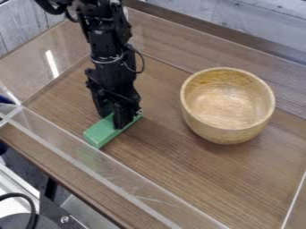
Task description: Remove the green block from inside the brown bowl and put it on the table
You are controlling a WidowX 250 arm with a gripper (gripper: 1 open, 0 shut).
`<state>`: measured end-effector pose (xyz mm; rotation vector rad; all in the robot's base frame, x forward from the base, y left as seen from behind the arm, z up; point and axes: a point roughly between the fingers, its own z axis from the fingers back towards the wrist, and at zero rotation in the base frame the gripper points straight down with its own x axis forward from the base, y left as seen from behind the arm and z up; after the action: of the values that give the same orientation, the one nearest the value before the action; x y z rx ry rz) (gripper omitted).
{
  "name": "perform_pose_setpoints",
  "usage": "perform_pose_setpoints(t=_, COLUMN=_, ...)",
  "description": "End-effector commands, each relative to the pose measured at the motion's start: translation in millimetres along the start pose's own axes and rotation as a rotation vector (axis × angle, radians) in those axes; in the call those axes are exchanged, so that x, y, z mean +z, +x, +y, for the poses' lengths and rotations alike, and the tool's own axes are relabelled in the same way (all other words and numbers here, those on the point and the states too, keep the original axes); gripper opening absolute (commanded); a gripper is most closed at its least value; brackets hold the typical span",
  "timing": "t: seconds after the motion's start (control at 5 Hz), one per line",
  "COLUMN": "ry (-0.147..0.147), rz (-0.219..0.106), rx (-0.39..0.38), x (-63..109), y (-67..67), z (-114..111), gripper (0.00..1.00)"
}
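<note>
The green block [103, 131] lies flat on the table [180, 174], left of the brown bowl [227, 105]. My gripper [121, 115] points straight down over the block's far end. Its black fingers [111, 109] press against both sides of that end, so the jaws are shut on the block. The near end of the block sticks out toward the front wall. The bowl stands upright and apart from the block, and its wooden inside is empty.
Low clear acrylic walls [54, 134] edge the table at the front and left, close to the block's near end. The black arm [102, 36] rises from the gripper toward the top left. Bare wood lies between the block and the bowl.
</note>
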<state>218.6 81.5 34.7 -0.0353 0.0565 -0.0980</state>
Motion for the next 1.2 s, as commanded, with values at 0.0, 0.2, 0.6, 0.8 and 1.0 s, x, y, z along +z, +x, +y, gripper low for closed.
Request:
perform_pose_setpoints(t=0.0, ry=0.007, rz=-0.019, rx=-0.003, x=4.1, y=3.8, z=-0.3, gripper=0.00)
perform_pose_setpoints(t=0.2, ry=0.003, rz=-0.019, rx=-0.002, x=3.9, y=3.6, z=-1.4, gripper=0.00)
perform_pose_setpoints(t=0.6, ry=-0.004, rz=-0.017, rx=0.002, x=3.5, y=3.0, z=-3.4, gripper=0.00)
perform_pose_setpoints(t=0.8, ry=-0.007, rz=-0.015, rx=0.004, x=3.3, y=2.5, z=-4.4, gripper=0.00)
perform_pose_setpoints(t=1.0, ry=-0.012, rz=-0.014, rx=0.007, x=3.1, y=1.9, z=-5.1, gripper=0.00)
